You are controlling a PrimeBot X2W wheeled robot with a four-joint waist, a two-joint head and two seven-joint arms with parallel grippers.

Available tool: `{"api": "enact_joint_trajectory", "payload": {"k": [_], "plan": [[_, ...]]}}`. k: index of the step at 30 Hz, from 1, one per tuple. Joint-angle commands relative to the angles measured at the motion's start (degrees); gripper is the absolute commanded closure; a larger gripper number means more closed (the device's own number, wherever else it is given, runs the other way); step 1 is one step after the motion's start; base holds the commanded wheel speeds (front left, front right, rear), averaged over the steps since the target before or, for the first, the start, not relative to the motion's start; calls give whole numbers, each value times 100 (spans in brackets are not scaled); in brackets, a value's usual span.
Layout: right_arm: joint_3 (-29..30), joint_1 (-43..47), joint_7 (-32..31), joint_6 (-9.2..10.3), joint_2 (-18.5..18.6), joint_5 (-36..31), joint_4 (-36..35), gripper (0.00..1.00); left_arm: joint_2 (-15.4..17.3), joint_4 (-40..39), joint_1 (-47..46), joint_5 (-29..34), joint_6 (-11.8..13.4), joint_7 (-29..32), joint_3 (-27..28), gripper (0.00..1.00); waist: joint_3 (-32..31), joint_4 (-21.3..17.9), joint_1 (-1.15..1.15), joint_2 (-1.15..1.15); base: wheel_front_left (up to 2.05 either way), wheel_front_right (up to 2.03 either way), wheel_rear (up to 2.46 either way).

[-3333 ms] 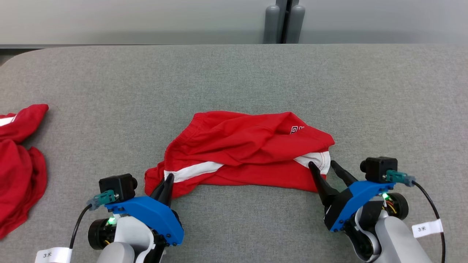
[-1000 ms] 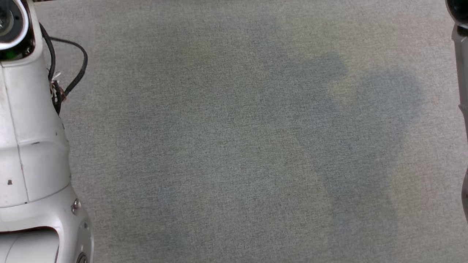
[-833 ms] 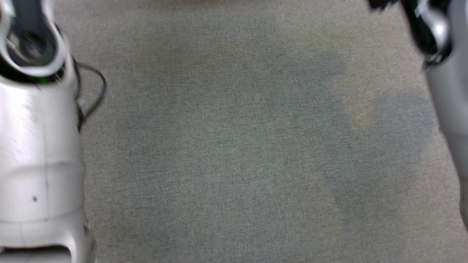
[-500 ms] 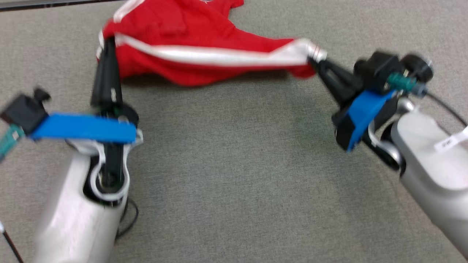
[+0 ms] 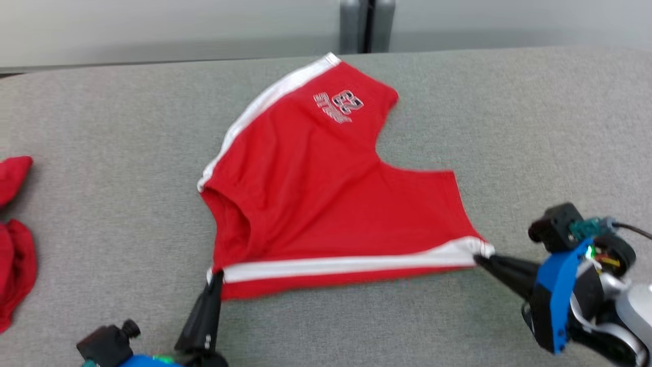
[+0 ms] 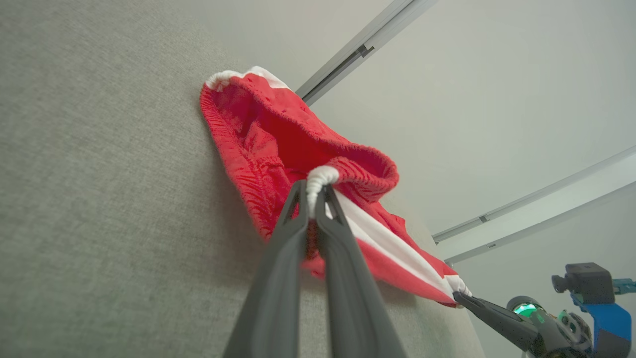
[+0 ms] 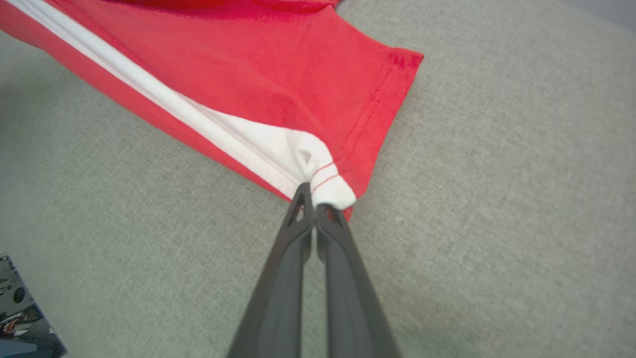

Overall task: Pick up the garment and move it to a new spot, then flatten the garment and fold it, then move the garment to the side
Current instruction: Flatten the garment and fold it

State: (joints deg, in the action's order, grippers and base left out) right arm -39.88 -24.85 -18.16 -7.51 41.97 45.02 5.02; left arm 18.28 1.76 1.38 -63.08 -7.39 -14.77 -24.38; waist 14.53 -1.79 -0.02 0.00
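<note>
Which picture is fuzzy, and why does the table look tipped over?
Head view: a bit smeary, the number on the red shorts soft. Left wrist view: the camera is tilted, so the grey table stands up like a wall. Right wrist view: cloth sharp, right gripper softer close to the lens.

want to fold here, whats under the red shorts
The red shorts are held up by their near edge over the grey table, which shows all round them. The patch directly beneath is covered by the cloth. The left claw and right claw pinch the near corners.
</note>
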Motion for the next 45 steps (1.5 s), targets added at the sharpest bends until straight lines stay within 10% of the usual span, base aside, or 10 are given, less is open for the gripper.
{"api": "enact_joint_trajectory", "payload": {"k": [1, 7, 15, 33, 45], "plan": [[197, 341, -272, 3, 106, 98, -180, 100, 164, -77, 152, -10, -5, 63, -59, 100, -156, 116, 2, 0, 0, 0, 0], [1797, 1975, -1898, 5, 107, 289, -1315, 100, 676, -647, 819, -239, 112, 604, -276, 100, -237, 127, 2, 0, 0, 0, 0], [3594, 2986, -3091, 2, -990, -862, -3319, 100, 768, -1705, 824, -607, 461, 1052, -222, 100, -138, 245, 2, 0, 0, 0, 0], [2528, -420, -2023, 1, -576, -957, -1120, 100, -827, 464, -1758, -278, 646, 647, -292, 100, 227, 1064, 2, 0, 0, 0, 0], [1417, -2337, -1237, 1, -465, -854, 591, 100, -1339, 1704, -2540, -87, 648, 308, -429, 100, 811, 1438, 2, 0, 0, 0, 0]]}}
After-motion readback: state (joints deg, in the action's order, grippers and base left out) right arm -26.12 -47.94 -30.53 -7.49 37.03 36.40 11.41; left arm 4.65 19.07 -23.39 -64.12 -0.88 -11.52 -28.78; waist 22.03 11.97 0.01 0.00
